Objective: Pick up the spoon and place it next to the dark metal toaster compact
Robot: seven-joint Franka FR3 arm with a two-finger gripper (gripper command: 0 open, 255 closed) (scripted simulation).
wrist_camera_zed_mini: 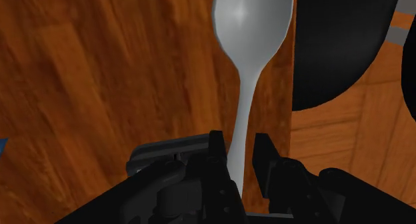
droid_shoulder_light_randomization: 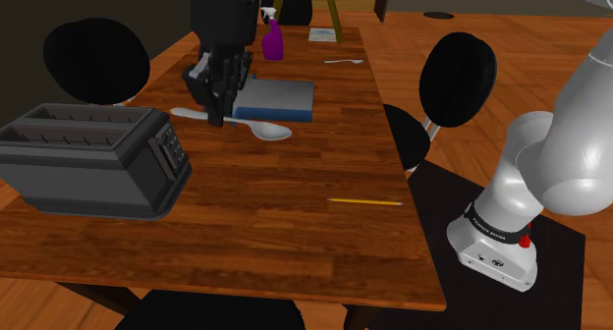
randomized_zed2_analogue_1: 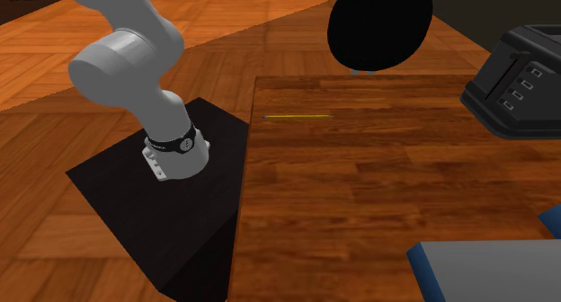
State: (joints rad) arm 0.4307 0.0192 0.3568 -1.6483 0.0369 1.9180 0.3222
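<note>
- No brand or label can be read. A black band on the arm [droid_shoulder_light_randomization: 550,171] near its base carries pale lettering, too small to make out. The toaster [droid_shoulder_light_randomization: 93,156] has a column of small pale buttons on its end face, unlabelled as far as can be seen.
- The spoon [droid_shoulder_light_randomization: 257,128] is smooth, pale grey-white and glossy, with an oval bowl and a slim tapering handle. It is over the wooden table [droid_shoulder_light_randomization: 295,230], at 2 o'clock from the toaster and close beside it.
- The gripper [droid_shoulder_light_randomization: 218,114] is closed narrowly, its two black fingers [wrist_camera_zed_mini: 218,153] clasping the spoon's handle partway along. Whether the spoon is clear of the table is hard to tell.
- The toaster is boxy, dark grey and matt, with long slots on top.
- A flat blue-grey book [droid_shoulder_light_randomization: 275,97] lies at 3 o'clock from the gripper, with a purple spray bottle [droid_shoulder_light_randomization: 272,38] at 12 o'clock from it.
- A thin yellow pencil [droid_shoulder_light_randomization: 365,201] lies at 4 o'clock from the spoon.
- The gripper hides the handle's middle, and the second exterior view cuts off the toaster [randomized_zed2_analogue_1: 517,80] at its edge.
</note>
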